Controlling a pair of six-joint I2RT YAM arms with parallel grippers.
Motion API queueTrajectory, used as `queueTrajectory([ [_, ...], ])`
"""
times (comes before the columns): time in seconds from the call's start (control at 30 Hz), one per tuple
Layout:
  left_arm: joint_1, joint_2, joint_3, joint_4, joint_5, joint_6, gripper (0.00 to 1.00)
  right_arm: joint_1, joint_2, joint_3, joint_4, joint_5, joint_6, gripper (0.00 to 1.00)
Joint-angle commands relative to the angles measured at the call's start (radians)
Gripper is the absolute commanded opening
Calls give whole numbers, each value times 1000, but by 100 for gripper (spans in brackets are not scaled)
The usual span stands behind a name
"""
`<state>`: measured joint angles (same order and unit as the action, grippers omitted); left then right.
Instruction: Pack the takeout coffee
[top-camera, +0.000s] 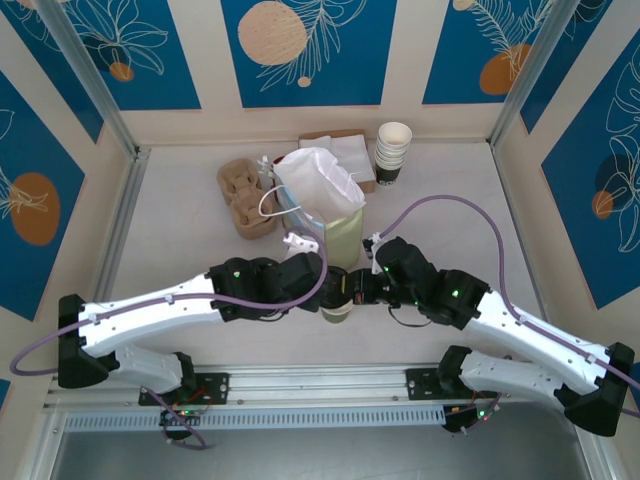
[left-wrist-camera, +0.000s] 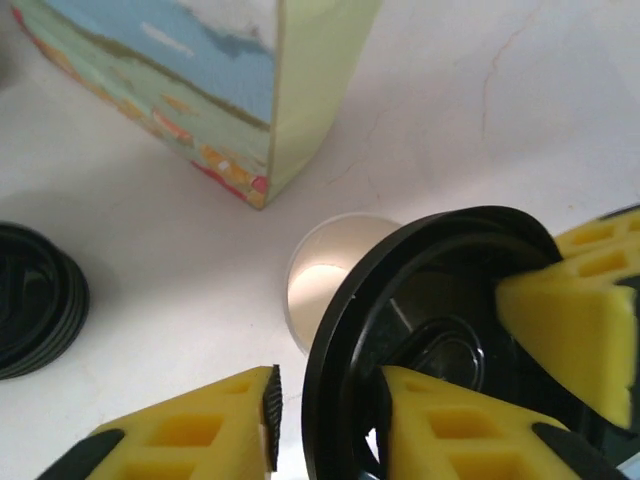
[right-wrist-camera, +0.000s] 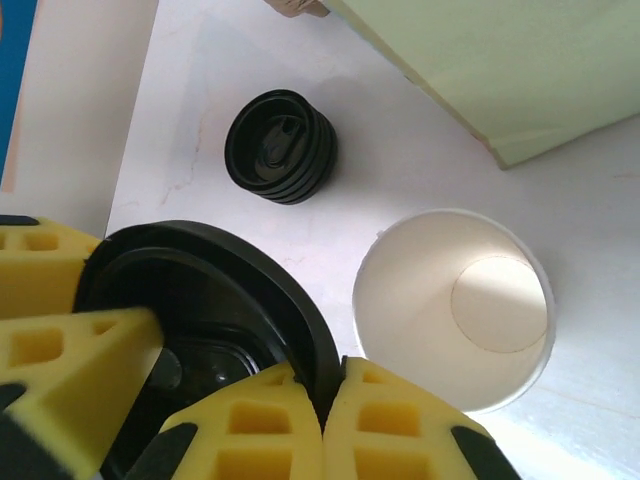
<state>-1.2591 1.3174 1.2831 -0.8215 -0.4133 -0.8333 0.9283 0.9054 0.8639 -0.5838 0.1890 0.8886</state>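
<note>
Step in hand: lidding, not yet packing. The coffee cup (right-wrist-camera: 455, 310) stands open and lidless at the middle of the tabletop's near edge, just in front of the green bag (top-camera: 335, 220). The left tool (left-wrist-camera: 325, 400) opens to release and the right tool (right-wrist-camera: 325, 400) pinches the rim of the black lid (left-wrist-camera: 430, 310), held tilted beside and above the cup. Both arms reach inward, raised well above the table, wrists meeting mid-tabletop. Next move likely needs the lid levelled, centred over the rim and pressed down. Spare lid stack (right-wrist-camera: 280, 147) sits nearby.
</note>
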Motion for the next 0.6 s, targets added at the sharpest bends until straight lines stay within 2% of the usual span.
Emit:
queueTrajectory([
  [0.0, -11, -30, 29, 57, 27, 109, 46, -44, -20, 46, -72, -45, -16, 0],
  [0.1, -13, -73, 33, 103, 36, 218, 62, -113, -33, 81, -171, -105, -30, 0],
  [0.23, -13, -133, 33, 177, 51, 433, 70, -245, -58, 128, -315, -219, -56, 0],
  [0.33, -13, -160, 36, 216, 31, 576, 81, -350, -65, 169, -416, -326, -91, 0],
  [0.4, -13, -165, 45, 245, 51, 675, 84, -406, -64, 198, -478, -391, -117, 0],
  [0.57, -14, -159, 50, 312, 143, 902, 84, -507, -40, 260, -609, -527, -182, 0],
])
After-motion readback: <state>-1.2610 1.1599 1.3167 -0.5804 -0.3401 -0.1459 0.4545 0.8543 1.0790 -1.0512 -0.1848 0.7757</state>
